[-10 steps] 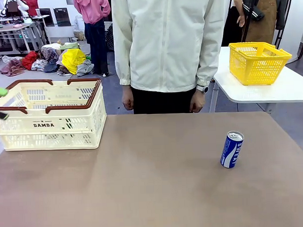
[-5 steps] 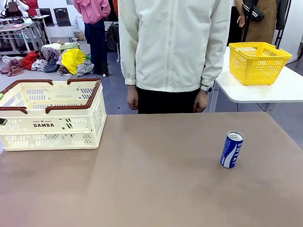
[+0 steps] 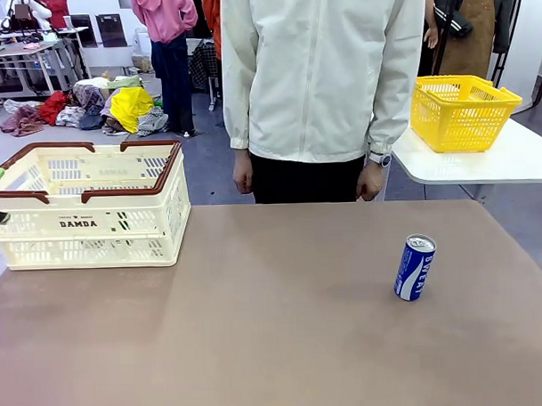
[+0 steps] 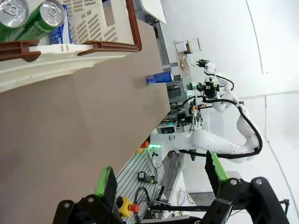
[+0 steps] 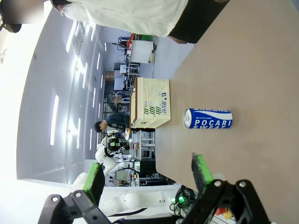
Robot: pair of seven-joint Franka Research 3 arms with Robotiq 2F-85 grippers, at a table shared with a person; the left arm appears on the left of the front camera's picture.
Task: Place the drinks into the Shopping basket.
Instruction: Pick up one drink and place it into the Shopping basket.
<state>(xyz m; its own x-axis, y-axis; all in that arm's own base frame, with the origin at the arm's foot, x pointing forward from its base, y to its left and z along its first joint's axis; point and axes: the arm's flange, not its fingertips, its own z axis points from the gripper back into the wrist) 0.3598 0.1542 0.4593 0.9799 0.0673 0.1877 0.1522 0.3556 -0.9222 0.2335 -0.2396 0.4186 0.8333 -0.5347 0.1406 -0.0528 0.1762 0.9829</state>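
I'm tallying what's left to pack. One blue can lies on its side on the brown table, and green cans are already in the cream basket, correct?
Not quite. The blue can stands upright on the brown table, not on its side; the front view shows it. The green cans are indeed in the cream basket.

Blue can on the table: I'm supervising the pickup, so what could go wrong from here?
1. The blue can is slim and stands alone; a finger of the open right gripper nudging it off-centre could tip it, and it might roll.
2. The Shopping basket sits across the table from it, and green cans are already inside, so a careless drop could knock them.
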